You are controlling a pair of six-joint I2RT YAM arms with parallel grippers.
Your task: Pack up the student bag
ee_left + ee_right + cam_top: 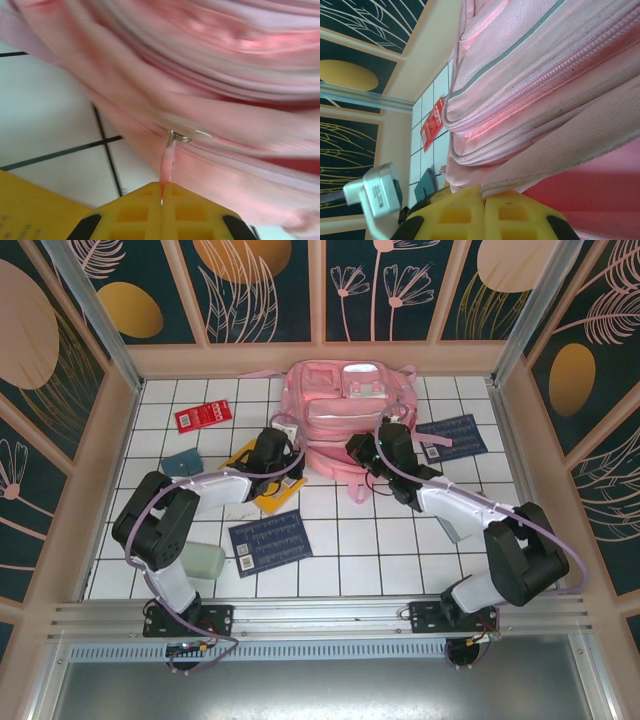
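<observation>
Working on opening the student bag (345,410), lying at the middle of the far edge of the table (340,540). Pinching its pink zipper pull (168,160) with the left gripper (162,195), jaws closed tight on it; clamping a fold of the bag's fabric in the closed right gripper (484,195) (bracing, probably). Calling next for a steady pull along the zipper track, keeping the fabric taut. Resting on white tiling with dark grid lines, boxed in by dark floral wall panels (260,290).
</observation>
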